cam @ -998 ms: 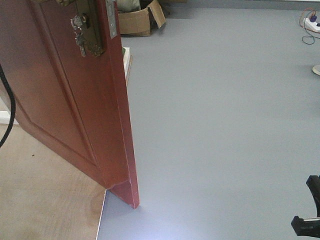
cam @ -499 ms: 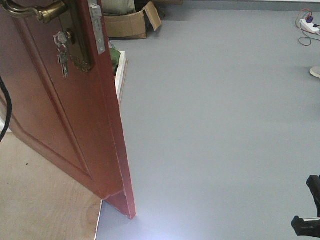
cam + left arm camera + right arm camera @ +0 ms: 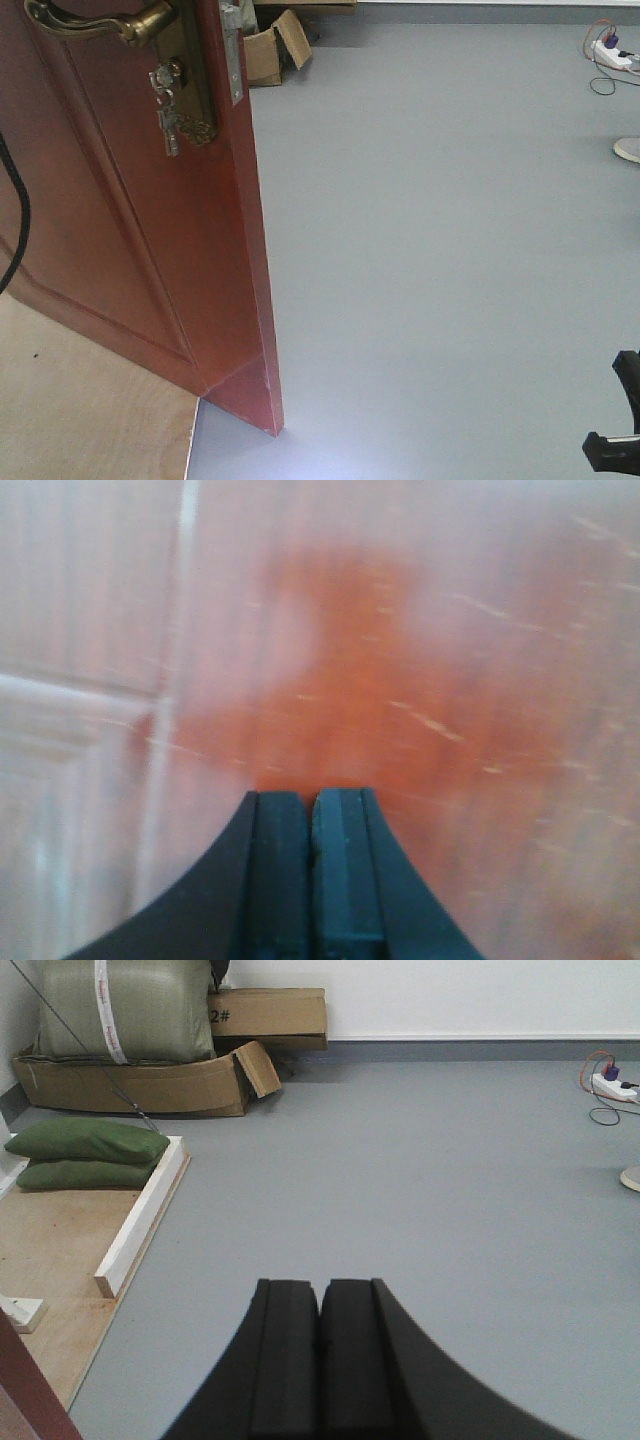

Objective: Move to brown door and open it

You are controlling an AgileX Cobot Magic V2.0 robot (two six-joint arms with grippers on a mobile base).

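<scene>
As brown door (image 3: 150, 250) stands ajar, left gripper (image 3: 311, 808) pinched together, empty; right gripper (image 3: 320, 1292) same.

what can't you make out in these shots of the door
- Front view: the door handle runs off the top edge, so its full shape is cut off.
- Front view: the brown door hides most of the cardboard box.
- Left wrist view: the door is blurred; whether the left hand touches it cannot be told.
- Front view: the pale object is cut off by the right edge, unidentifiable.

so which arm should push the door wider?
Left, probably: the left gripper, shut, faces the brown door close up; the right gripper, also shut, points at grey floor.
</scene>
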